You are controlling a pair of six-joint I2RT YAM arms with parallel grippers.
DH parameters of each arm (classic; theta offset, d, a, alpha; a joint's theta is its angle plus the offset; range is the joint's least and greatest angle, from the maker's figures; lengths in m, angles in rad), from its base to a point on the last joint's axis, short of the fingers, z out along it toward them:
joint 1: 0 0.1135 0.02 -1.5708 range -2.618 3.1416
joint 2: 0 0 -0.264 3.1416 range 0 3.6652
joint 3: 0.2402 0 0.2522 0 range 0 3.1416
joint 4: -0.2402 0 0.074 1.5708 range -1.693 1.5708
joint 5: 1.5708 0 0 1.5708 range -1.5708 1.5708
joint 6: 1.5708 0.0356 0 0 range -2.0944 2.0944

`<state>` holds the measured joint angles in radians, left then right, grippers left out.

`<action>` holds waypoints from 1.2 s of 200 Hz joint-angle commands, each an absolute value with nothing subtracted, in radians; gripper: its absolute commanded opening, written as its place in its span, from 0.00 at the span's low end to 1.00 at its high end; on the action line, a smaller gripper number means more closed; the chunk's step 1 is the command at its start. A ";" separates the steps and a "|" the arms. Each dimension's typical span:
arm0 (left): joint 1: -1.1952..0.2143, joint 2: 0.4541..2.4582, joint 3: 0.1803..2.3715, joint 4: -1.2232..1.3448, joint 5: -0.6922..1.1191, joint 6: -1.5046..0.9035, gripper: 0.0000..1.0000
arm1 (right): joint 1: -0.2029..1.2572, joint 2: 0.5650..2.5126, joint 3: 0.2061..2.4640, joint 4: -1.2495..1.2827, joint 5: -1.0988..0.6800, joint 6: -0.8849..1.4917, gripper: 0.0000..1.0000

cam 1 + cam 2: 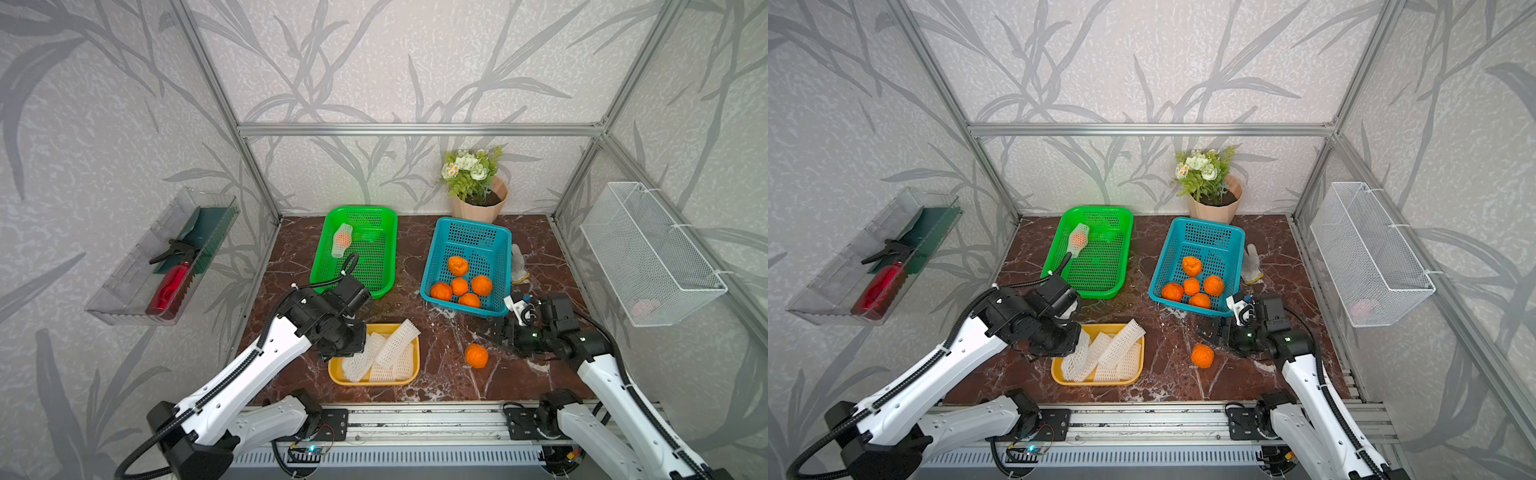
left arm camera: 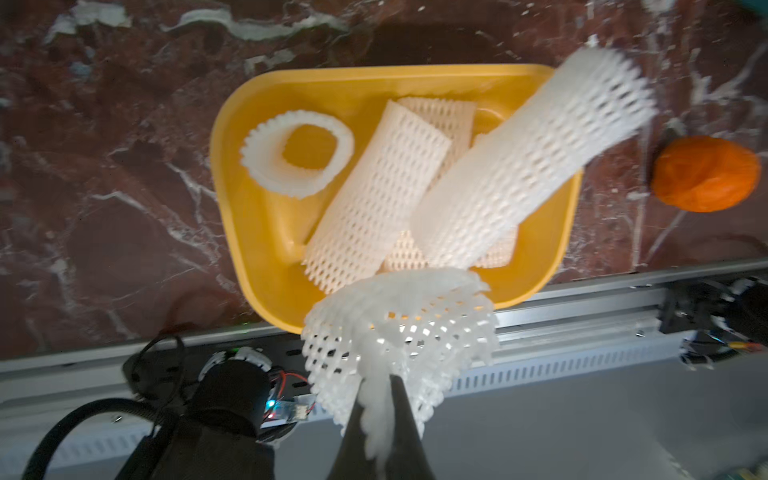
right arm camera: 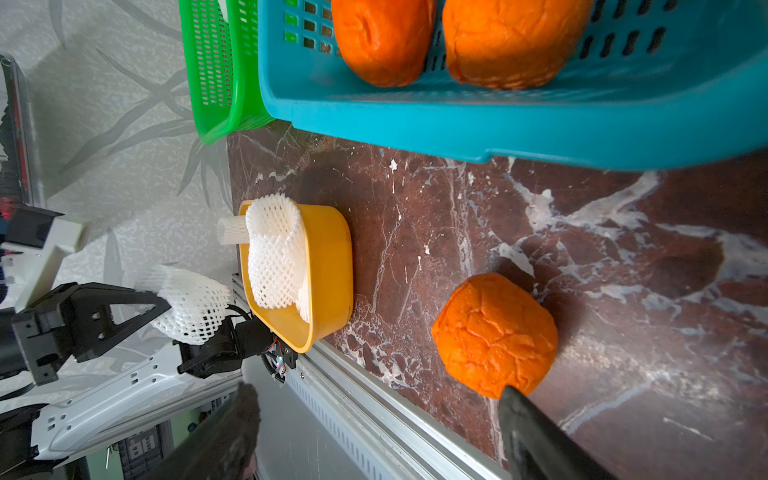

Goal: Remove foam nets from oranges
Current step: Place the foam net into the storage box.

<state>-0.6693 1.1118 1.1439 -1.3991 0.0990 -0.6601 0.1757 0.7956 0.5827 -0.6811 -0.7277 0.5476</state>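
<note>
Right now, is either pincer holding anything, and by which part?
The left pincer pinches a foam net by one bunched end. The right pincer is open and holds nothing.

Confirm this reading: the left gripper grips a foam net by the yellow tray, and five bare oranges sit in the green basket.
One slip: the five bare oranges sit in the blue basket, as both top views show; the green basket holds one netted orange. The left gripper does grip a foam net by the yellow tray.
</note>
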 commanded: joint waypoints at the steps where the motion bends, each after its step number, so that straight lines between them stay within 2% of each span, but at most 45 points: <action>1: -0.657 1.156 1.177 -1.537 -0.034 -0.615 0.00 | 0.181 0.792 0.601 -0.672 -0.755 0.530 0.89; 37: -0.643 1.262 1.172 -1.487 -0.115 -0.563 0.00 | 0.183 0.783 0.588 -0.665 -0.755 0.541 0.89; 111: -0.634 1.442 1.068 -1.264 -0.007 -0.514 0.00 | 0.203 0.766 0.554 -0.675 -0.750 0.552 0.89; 179: -0.634 1.524 0.988 -1.156 0.028 -0.554 0.01 | 0.412 0.896 0.538 -0.619 -0.584 0.585 0.89; 202: -0.636 1.507 0.996 -1.156 0.041 -0.560 0.17 | 0.434 0.939 0.528 -0.589 -0.555 0.598 0.89; 206: -0.635 1.499 0.999 -1.157 0.043 -0.563 0.22 | 0.436 0.945 0.526 -0.585 -0.549 0.598 0.89; 211: -0.636 1.488 1.005 -1.154 0.045 -0.566 0.33 | 0.437 0.954 0.525 -0.582 -0.540 0.598 0.89; 221: -0.636 1.461 1.018 -1.157 0.055 -0.574 0.45 | 0.439 0.974 0.524 -0.582 -0.525 0.595 0.89; 240: -0.636 1.409 1.052 -1.179 0.059 -0.597 0.55 | 0.441 1.003 0.534 -0.585 -0.507 0.585 0.89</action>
<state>-0.6392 1.4868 0.9997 -1.1469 0.0513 -0.5598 0.4324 0.9768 0.5358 -0.5980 -0.5571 0.5869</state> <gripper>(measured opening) 0.509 0.887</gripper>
